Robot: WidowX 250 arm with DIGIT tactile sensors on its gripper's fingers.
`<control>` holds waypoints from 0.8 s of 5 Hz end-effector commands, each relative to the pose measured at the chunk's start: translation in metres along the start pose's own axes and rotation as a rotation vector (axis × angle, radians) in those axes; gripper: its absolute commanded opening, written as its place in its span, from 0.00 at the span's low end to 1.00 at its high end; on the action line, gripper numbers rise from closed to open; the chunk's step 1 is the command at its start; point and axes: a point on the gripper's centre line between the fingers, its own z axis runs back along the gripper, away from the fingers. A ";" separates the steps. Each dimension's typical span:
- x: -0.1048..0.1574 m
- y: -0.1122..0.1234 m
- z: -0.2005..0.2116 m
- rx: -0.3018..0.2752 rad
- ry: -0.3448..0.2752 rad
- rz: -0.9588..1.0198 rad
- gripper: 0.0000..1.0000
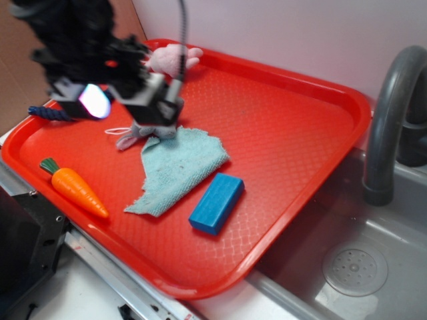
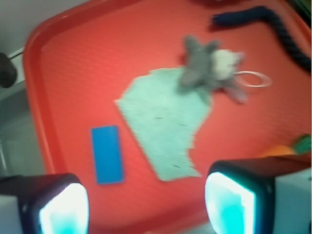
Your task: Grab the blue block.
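The blue block [image 1: 216,203] [image 2: 107,154] lies flat on the red tray [image 1: 300,113] [image 2: 73,73], just right of the teal cloth's near corner. My gripper [image 1: 92,101] [image 2: 146,207] hangs in the air over the tray's far left part, well away from the block. It is open: in the wrist view its two lit fingertips stand wide apart at the bottom edge with nothing between them. There the block sits above the left fingertip [image 2: 63,209]. The arm is blurred in the exterior view.
A teal cloth [image 1: 180,167] [image 2: 165,122] lies mid-tray, with a grey plush toy [image 1: 137,135] [image 2: 209,68] at its far edge. A toy carrot [image 1: 77,190], a navy rope [image 1: 50,113] [image 2: 273,24] and a pink plush [image 1: 173,59] are on the tray. A sink [image 1: 353,267] and faucet [image 1: 393,120] are at right.
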 end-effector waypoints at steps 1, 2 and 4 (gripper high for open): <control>0.004 -0.032 -0.049 0.013 0.062 -0.027 1.00; 0.003 -0.030 -0.082 0.035 0.151 -0.038 1.00; -0.004 -0.030 -0.127 0.057 0.210 -0.078 0.81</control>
